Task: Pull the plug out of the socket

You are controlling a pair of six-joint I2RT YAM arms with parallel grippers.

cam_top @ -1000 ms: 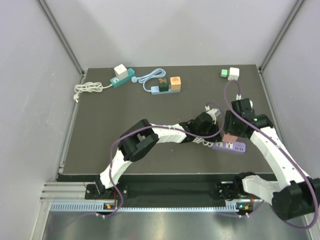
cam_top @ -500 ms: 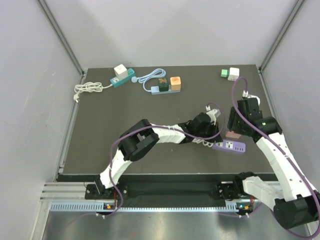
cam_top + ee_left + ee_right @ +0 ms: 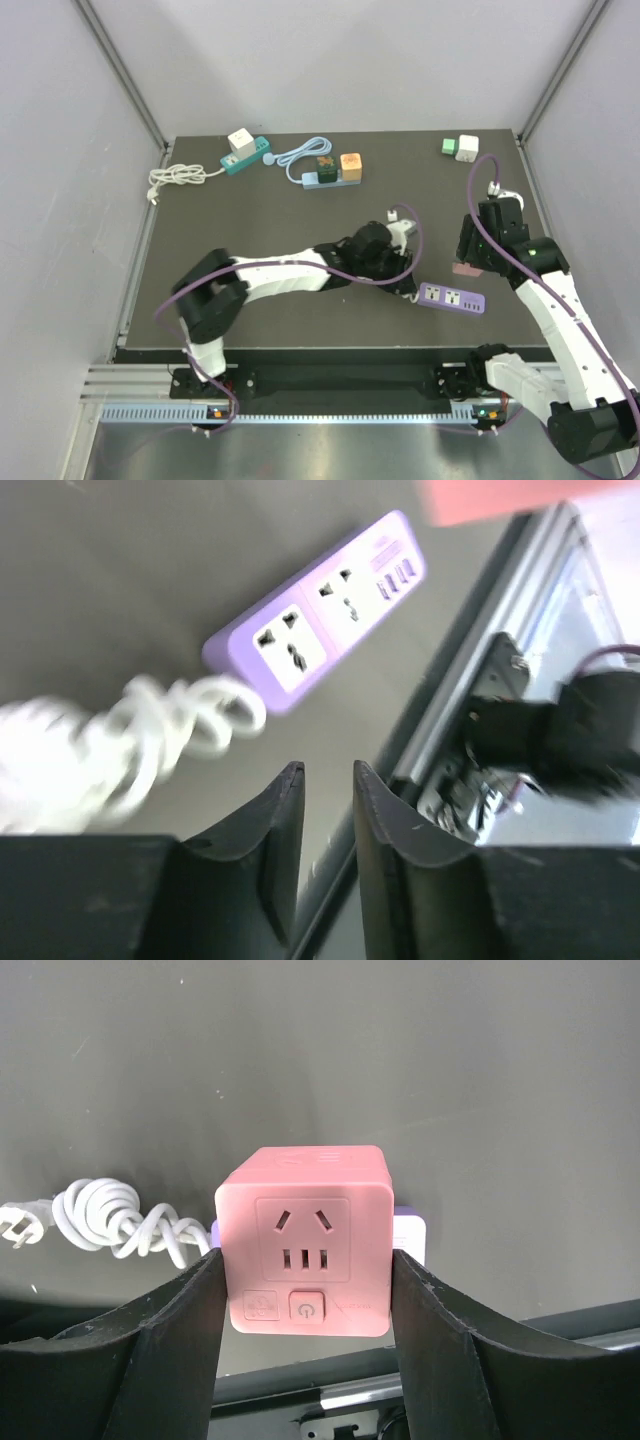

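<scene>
I have the pink plastic cube plug (image 3: 305, 1240) clamped in the right gripper (image 3: 305, 1260), one finger flat against each of two opposite side faces, its socket face and power button turned to the wrist camera. In the top view it hangs in the air above the dark desk (image 3: 250, 220), near the right end of the lilac plastic power strip (image 3: 452, 298) but apart from it. In the left wrist view both sockets on the strip are bare, so I judge the plug free.

The left gripper (image 3: 322, 775) hovers near the strip's cable end with its fingers drawn almost together and nothing between them.

The cube looks like rigid, smooth-skinned plastic, light for its bulk. I expect it to take a firm squeeze without harm, but glossy faces could slip if I let it twist. The flat sides, low and centred, are the right hold; I would keep off the button face. Its pins are hidden from me, so I would not set it down hard.

The strip looks light too, and its coiled white cable (image 3: 110, 1220) is limp and anchors nothing, so any pull on a seated plug would need the strip body pinned down.
</scene>
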